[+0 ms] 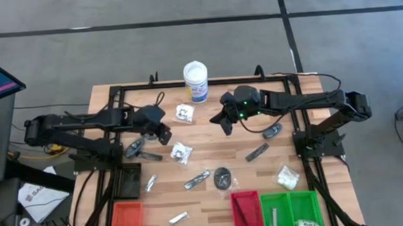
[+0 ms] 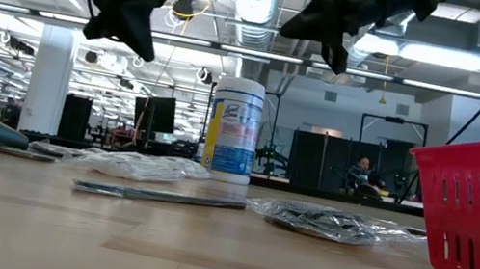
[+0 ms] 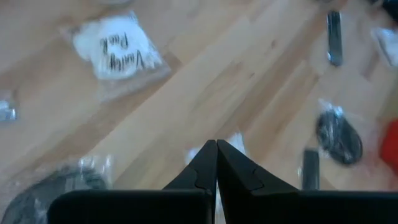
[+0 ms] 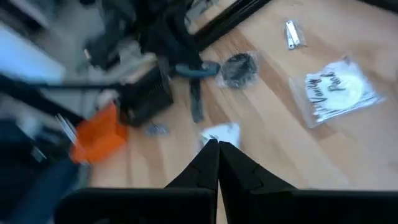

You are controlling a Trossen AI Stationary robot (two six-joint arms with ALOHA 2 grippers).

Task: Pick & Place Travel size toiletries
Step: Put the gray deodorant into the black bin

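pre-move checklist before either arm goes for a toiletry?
1. Left gripper empty, fingers shut: ok, must open first.
2. Right gripper empty, fingers shut: ok, must open too.
3. Both grippers above the table, touching nothing: ok.
4. Packets within reach: clear packet lies between the grippers: ok.
5. Red tray has room: ok.
6. Orange tray contents: cannot tell.

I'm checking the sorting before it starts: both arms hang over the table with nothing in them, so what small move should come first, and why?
Probably open the left gripper and lower it onto the clear packet just beside it. Both it and the right gripper are shut and empty, hovering above the wood, and that packet lies loose, apart from its neighbours.
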